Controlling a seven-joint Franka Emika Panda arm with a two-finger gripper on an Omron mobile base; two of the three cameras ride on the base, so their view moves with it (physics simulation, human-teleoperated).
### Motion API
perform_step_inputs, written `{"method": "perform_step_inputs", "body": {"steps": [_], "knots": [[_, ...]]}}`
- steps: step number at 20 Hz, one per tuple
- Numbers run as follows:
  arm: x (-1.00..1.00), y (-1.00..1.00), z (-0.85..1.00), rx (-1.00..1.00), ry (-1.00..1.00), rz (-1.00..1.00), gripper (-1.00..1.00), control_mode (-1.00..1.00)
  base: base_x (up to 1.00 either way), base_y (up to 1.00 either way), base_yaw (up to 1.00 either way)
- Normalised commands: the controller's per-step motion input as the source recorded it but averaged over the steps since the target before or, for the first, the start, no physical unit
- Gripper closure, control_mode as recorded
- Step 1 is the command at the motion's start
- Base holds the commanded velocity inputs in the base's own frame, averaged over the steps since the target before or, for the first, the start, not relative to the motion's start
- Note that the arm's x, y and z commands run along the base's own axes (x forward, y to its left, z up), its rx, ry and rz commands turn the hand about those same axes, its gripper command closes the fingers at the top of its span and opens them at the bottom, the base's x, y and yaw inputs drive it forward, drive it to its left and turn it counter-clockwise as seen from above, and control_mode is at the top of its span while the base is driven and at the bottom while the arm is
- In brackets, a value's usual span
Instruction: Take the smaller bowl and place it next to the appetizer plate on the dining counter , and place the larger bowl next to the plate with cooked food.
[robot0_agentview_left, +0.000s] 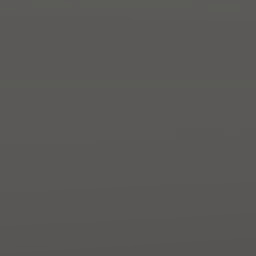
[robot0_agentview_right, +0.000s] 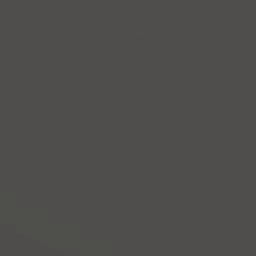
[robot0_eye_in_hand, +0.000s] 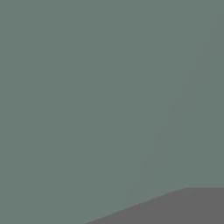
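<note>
The pincer is clenched, its jaws almost together; whether anything sits between them cannot be told. Straight ahead of the pincer lies a plain grey-green surface (robot0_eye_in_hand: 87, 87), flat, matt and without seam or grain, with an edge at the lower right where a darker grey shape begins. It looks very close, though how close cannot be judged. Both base cameras face an even dark grey plane (robot0_agentview_left: 128, 128), equally featureless, smooth and unlit.

Where the smaller bowl, the larger bowl, the appetizer plate and the table stand relative to the pincer cannot be told.

The chief risk, as I judge it, is moving blind. With a flat panel right in front of the pincer, any push forward could drive the fingers into it. A wide swing to either side could scrape the arm along the same face. Should the base drive on while its cameras look at a blank plane, it may bump furniture that nobody has spotted. If a bowl is in fact pinched by its rim, a knock against that hard face could jar it loose, and a glossy glazed bowl would slip easily. Backing away first seems the safer course.
</note>
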Motion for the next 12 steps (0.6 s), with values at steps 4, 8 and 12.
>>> {"method": "perform_step_inputs", "body": {"steps": [4, 8, 12], "knots": [[0.00, 0.00, 0.00, 0.00, 0.00, 0.00, 1.00, 1.00, 0.21, 1.00, -0.19], [0.00, 0.00, 0.00, 0.00, 0.00, 0.00, 1.00, 1.00, 0.32, 1.00, -0.19], [0.00, 0.00, 0.00, 0.00, 0.00, 0.00, 1.00, 1.00, 0.30, 1.00, -0.18]]}}
